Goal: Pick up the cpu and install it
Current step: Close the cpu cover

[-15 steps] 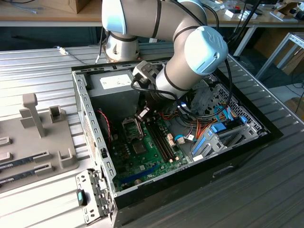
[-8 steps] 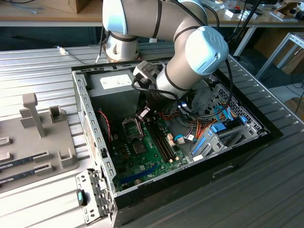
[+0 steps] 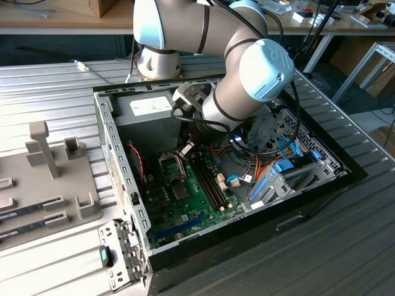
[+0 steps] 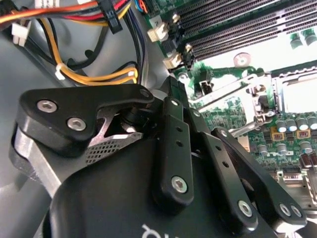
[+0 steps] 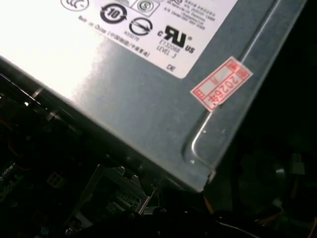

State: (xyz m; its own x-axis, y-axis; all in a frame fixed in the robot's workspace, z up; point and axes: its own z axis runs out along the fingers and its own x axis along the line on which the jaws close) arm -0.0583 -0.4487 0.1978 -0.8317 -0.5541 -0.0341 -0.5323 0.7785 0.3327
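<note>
Now the gripper hangs close to the motherboard socket, near the centre of the exterior view. It is closed.

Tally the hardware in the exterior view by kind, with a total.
robot arm: 1
computer case: 1
power supply: 1
motherboard: 1
CPU socket: 1
memory sticks on the grey fixture: 2
Total: 7

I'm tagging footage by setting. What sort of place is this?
Probably a robotics lab or test workshop: a robot arm reaches into an open computer case on a ribbed metal table, a grey parts fixture lies beside it, and wooden workbenches with cables stand behind.
</note>
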